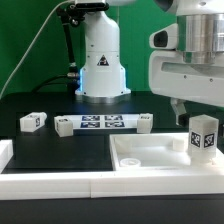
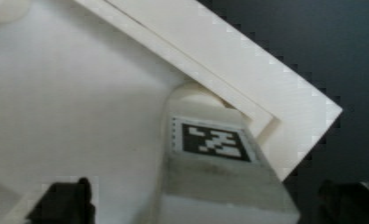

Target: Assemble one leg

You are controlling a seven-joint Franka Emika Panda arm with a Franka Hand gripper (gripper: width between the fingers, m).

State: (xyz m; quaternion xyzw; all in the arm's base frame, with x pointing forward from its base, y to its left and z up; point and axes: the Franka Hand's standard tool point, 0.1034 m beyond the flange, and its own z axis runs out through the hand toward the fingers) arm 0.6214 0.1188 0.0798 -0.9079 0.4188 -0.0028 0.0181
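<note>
- Released tool (image 2: 206, 203), wide astride small white tagged plastic leg (image 2: 215, 142).
- Upright at large flat white plastic panel (image 2: 92, 110) corner.
- Next, likely: clamp leg, twist home.

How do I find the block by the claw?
Find the big white panel in front. At the exterior view's right, the leg sits on it, by the claw. The other legs lie on the black table instead.

Matt white plastic leg (image 1: 204, 137)
</note>
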